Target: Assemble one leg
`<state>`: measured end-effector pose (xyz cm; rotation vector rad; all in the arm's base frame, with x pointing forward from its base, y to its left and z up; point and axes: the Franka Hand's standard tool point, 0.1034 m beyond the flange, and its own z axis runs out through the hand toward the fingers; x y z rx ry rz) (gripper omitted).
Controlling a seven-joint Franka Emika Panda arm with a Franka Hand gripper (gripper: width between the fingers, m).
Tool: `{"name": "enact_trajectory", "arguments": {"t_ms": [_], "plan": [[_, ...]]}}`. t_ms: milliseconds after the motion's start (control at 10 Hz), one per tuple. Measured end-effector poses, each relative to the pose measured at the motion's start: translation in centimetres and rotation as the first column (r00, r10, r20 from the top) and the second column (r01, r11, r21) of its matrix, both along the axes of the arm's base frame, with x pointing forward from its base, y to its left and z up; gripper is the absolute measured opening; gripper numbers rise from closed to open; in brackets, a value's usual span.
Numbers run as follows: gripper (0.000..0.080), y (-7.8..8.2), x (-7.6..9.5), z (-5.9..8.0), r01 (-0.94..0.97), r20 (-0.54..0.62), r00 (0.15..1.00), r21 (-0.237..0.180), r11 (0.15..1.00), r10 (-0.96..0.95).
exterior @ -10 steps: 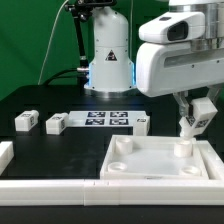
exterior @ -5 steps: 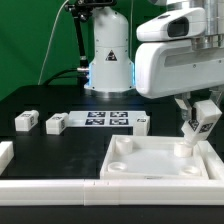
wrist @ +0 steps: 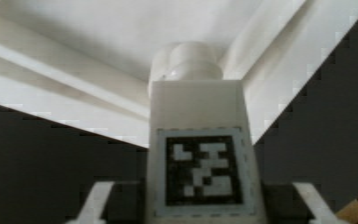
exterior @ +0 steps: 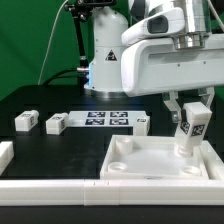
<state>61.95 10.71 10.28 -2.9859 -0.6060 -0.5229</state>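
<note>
My gripper (exterior: 190,118) is shut on a leg (exterior: 190,130), a chunky white block with a black-and-white tag facing the camera. The leg hangs upright, its lower end above the near right corner of the large white tray-like piece (exterior: 150,165). In the wrist view the leg (wrist: 197,110) fills the middle between my two fingers, with my gripper (wrist: 199,208) closed around it. Its round tip sits over the tray piece's white corner (wrist: 105,60). Three more legs (exterior: 24,121) (exterior: 56,124) (exterior: 141,123) lie on the black table.
The marker board (exterior: 107,120) lies flat between the loose legs. A long white rail (exterior: 50,186) runs along the front edge. A white piece (exterior: 5,153) sits at the exterior view's left. The arm's white base (exterior: 108,60) stands behind.
The wrist has turned and swung toward the exterior view's left. The held leg now stands upright with its tag facing the camera, and has moved closer to the tray piece's corner.
</note>
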Motion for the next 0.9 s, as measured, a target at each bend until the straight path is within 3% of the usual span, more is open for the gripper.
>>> {"name": "enact_trajectory", "arguments": {"t_ms": [300,900], "plan": [[0.0290,-0.3,1.1,-0.4,0.005,0.030,1.000,0.004,1.000,-0.005],[0.0290,-0.1,1.1,-1.1,0.009,0.069,0.998,0.012,1.000,-0.010]]}}
